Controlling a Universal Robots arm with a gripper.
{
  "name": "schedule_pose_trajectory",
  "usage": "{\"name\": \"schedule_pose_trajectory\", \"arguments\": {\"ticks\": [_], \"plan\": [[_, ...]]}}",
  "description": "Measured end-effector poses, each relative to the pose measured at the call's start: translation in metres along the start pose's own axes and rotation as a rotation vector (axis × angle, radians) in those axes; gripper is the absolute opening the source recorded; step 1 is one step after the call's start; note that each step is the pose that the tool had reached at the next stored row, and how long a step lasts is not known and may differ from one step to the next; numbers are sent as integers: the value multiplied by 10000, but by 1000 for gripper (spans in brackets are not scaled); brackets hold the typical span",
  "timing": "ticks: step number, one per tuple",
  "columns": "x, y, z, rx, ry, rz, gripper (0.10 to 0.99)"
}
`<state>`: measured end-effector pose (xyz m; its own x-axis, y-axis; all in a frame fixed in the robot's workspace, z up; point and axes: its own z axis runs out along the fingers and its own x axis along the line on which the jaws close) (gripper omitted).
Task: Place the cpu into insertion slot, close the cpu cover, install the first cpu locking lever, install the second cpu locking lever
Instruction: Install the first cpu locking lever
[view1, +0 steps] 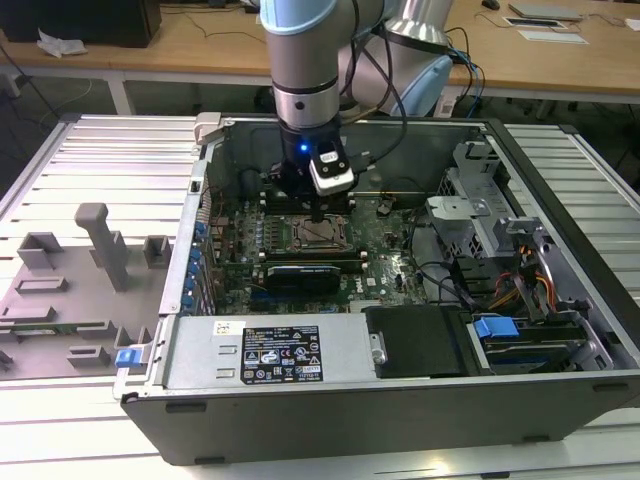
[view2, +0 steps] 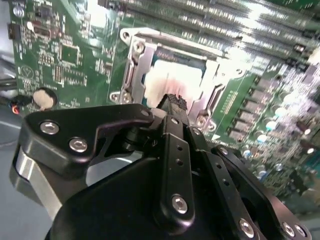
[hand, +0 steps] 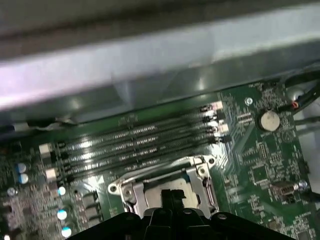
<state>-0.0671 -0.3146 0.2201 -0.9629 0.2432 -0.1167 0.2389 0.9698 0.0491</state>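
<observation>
Black claw (view1: 318, 214), tips pressed together, at twelve o'clock of the square silver cpu cover (view1: 297, 236); we fear a slip scratching the grey cpu (view1: 322, 238).

"Where's the gripper (hand: 170, 196)?"
"Fingers together, tip over the cpu (hand: 159, 187), which is seated in the insertion slot (hand: 131, 194)."
"Around it?"
"Memory slots (hand: 135, 142) just beside. A coin battery (hand: 269, 120) sits well apart on the green motherboard (hand: 260, 172)."
</observation>
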Motion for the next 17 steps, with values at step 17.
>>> {"name": "schedule_pose_trajectory", "arguments": {"ticks": [17], "plan": [[-107, -104, 15, 66, 702, -1471, 106]]}}
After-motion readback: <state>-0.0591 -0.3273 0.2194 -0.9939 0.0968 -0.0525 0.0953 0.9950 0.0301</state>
